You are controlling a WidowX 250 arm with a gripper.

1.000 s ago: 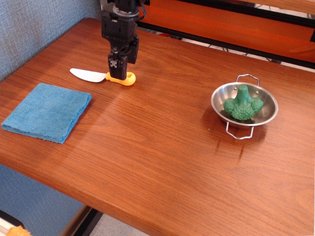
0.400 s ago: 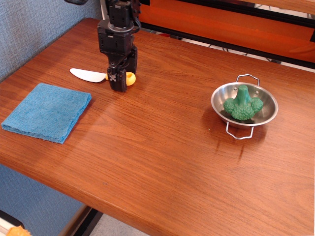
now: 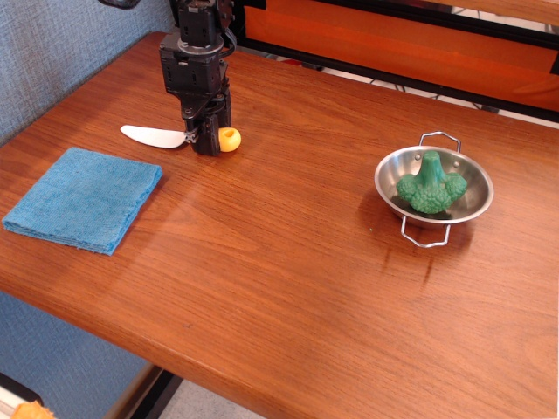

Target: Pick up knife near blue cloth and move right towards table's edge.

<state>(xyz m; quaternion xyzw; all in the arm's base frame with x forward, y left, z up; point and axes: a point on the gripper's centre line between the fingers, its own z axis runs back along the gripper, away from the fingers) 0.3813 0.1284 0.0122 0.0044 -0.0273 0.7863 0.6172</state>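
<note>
The knife (image 3: 150, 134) lies on the table (image 3: 288, 262) at the back left, its white blade pointing left and the end of its yellow-orange handle (image 3: 229, 140) sticking out to the right. My gripper (image 3: 203, 141) is down on the middle of the knife, with its black fingers around the handle where it meets the blade. The fingers hide that part, so I cannot tell whether they are closed on it. The blue cloth (image 3: 85, 197) lies flat to the front left of the knife, apart from it.
A small steel bowl (image 3: 472, 208) with wire handles stands at the right and holds a green toy broccoli (image 3: 430, 185). An orange panel (image 3: 402, 44) runs behind the table's far edge. A grey-blue wall (image 3: 52, 52) is at the left.
My gripper has come down and moved slightly left, from above the handle to table level around it. The knife has shifted a little to the left.
</note>
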